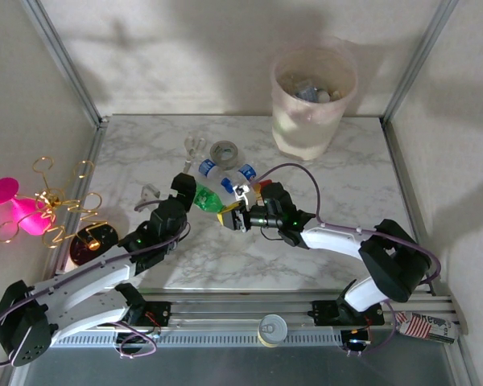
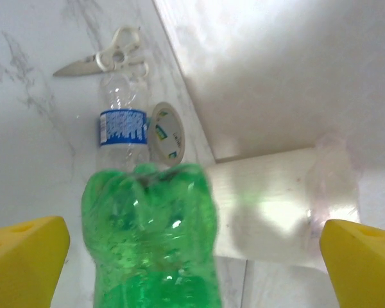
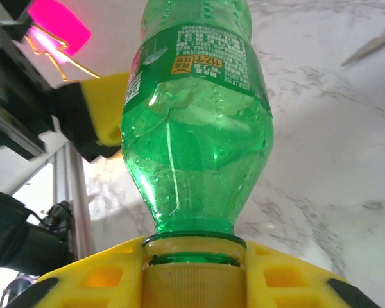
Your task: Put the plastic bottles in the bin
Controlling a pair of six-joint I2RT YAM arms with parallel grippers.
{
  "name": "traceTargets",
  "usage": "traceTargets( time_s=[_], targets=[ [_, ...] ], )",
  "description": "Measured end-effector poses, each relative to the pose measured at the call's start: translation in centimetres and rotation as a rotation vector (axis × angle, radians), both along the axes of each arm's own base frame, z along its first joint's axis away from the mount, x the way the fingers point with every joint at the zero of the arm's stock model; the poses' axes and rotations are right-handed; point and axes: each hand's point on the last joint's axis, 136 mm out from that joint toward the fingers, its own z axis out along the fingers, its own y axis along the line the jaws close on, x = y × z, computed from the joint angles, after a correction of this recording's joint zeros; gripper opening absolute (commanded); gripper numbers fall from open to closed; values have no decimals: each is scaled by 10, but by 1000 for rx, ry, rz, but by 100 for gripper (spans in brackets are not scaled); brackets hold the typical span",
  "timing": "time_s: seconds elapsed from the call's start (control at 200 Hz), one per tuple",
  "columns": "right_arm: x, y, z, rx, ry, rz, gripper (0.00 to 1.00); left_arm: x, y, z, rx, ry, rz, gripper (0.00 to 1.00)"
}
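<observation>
Slip risk — right gripper (image 3: 194,263) clamps the green bottle (image 3: 196,122) mid-table by its cap only, left gripper (image 2: 194,256) spread wide off it; we judge it may swing loose before the bin (image 1: 294,133).

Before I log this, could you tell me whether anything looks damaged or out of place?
The green bottle in the right claw looks dented near its label. Scissors and a tape roll lie by the clear bottles.
</observation>
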Motion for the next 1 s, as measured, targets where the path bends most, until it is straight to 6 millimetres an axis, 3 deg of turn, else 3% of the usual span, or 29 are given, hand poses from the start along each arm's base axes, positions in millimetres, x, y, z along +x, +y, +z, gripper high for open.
traceTargets(
  time_s=[0.185,0.315,0.461,0.626,0.811,0.916,1.001],
  targets=[
    [19,-25,2,-70,-52,-89,32,-3,23,-2,16,-13,52,100],
    [51,-62,22,-99,-117,-209,32,-6,36,-19,54,9,69,100],
    [92,-112,70,-85,-223,-378,32,-8,40,-38,81,48,55,100],
    [134,-161,140,-62,-358,-558,32,-3,27,-49,94,76,-12,100],
    [162,-207,213,-19,-489,-726,32,2,8,-72,131,138,-108,100],
    [176,-225,242,1,-536,-800,32,6,-3,-82,146,173,-159,100],
    [191,-235,251,-1,-548,-852,32,8,-12,-86,151,189,-202,100]
  ],
)
